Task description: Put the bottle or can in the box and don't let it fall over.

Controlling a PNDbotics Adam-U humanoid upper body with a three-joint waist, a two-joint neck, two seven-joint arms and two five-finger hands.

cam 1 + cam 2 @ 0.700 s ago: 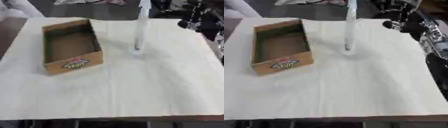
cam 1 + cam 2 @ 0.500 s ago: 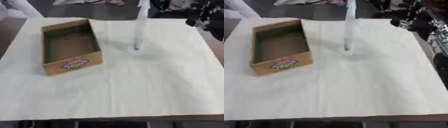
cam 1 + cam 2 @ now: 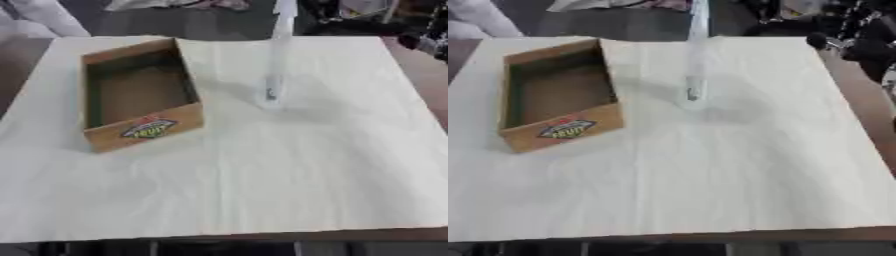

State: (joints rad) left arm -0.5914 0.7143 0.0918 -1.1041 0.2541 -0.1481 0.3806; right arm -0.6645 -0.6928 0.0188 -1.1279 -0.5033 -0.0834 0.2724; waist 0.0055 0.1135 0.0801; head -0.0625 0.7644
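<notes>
A tall, slim, clear bottle (image 3: 275, 75) stands upright on the cream cloth, a little behind the table's middle. Nothing touches it. To its left lies an open cardboard box (image 3: 149, 130) with a coloured label on its front wall and nothing inside. My right hand (image 3: 857, 42), dark and blurred, hangs at the upper right beyond the cloth's right edge, well apart from the bottle. My left hand shows in neither view.
The cream cloth (image 3: 262, 190) covers most of the table, whose front edge (image 3: 710, 235) runs along the bottom. Dark equipment and pale fabric (image 3: 166, 4) lie beyond the far edge. A white sleeve (image 3: 39, 17) shows at the upper left.
My right hand has drawn away to the right, farther from the bottle. Bottle and box stand where they were.
</notes>
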